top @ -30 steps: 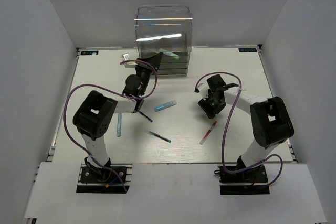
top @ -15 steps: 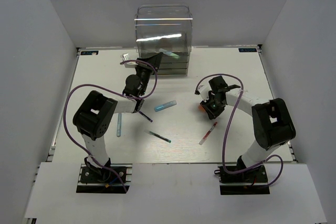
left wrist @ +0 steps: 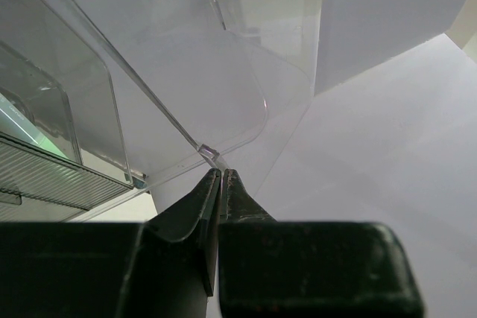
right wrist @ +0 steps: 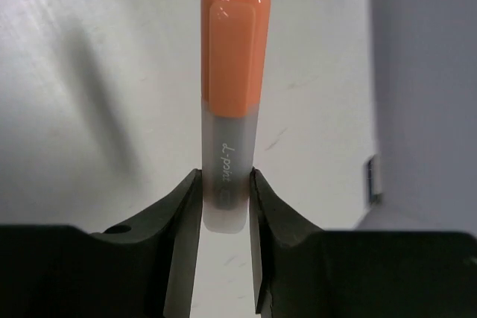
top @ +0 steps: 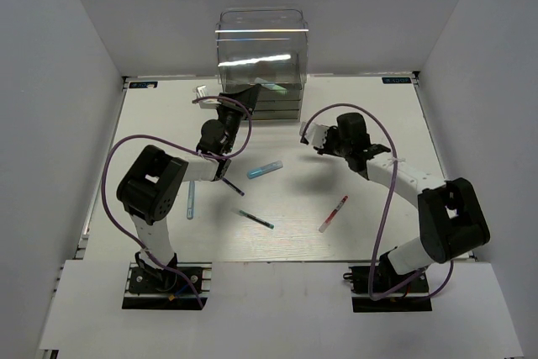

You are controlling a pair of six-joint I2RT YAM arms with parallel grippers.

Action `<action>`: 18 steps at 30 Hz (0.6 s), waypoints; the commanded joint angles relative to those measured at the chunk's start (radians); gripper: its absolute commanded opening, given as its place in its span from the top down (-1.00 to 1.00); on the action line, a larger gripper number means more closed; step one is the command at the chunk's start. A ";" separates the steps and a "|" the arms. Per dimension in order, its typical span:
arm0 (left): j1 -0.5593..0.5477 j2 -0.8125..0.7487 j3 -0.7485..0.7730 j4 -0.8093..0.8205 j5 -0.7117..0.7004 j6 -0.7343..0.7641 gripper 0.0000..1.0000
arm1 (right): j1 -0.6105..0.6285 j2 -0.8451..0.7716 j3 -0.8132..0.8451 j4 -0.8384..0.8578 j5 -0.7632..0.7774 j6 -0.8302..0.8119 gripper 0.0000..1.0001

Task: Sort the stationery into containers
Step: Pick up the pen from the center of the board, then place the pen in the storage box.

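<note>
The right gripper (right wrist: pixel 226 184) was clamped on a short marker with a glossy orange cap (right wrist: pixel 231 57). Its matte black fingers (right wrist: pixel 181 206) pinched the frosted, translucent barrel just below the cap. Small cursive lettering ran along the barrel; it looked like "L-point", but the end was too blurred to be sure. From above, the marker hung over the smooth white table (top: pixel 378 124), to the right of the tall clear plastic cabinet with rounded corners (top: pixel 261 39).

The left gripper (left wrist: pixel 220 175) was closed to a hairline slit on the thin lip of a clear plastic drawer (left wrist: pixel 186 87) with a rounded corner. A ribbed grey drawer edge sat below it.

On the table lay a light blue pen (top: pixel 264 169), a slim red and white pen (top: pixel 334 213), a thin green pen (top: pixel 255 219) and a pale blue pen (top: pixel 191 197), well apart from one another.
</note>
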 commanded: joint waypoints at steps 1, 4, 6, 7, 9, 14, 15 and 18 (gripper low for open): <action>0.008 -0.033 0.008 0.293 -0.011 0.001 0.90 | 0.036 -0.004 -0.044 0.393 0.034 -0.254 1.00; 0.008 -0.033 0.008 0.293 -0.011 0.001 0.90 | 0.063 0.051 -0.015 0.520 0.039 -0.315 1.00; 0.008 -0.033 0.008 0.284 -0.011 0.001 0.90 | 0.074 0.083 0.002 0.567 0.037 -0.340 1.00; 0.008 -0.033 0.008 0.284 -0.011 0.001 0.90 | 0.082 0.105 0.010 0.670 0.039 -0.349 1.00; 0.008 -0.033 0.008 0.284 -0.011 0.001 0.90 | 0.099 0.133 0.007 0.763 0.029 -0.393 1.00; 0.008 -0.033 0.008 0.284 -0.011 0.001 0.90 | 0.131 0.206 0.002 0.944 -0.004 -0.470 1.00; 0.008 -0.033 0.008 0.284 -0.011 0.001 0.90 | 0.132 0.218 0.004 0.966 -0.007 -0.485 1.00; 0.008 -0.033 0.008 0.284 -0.011 -0.009 0.90 | 0.142 0.271 0.013 1.045 -0.046 -0.496 1.00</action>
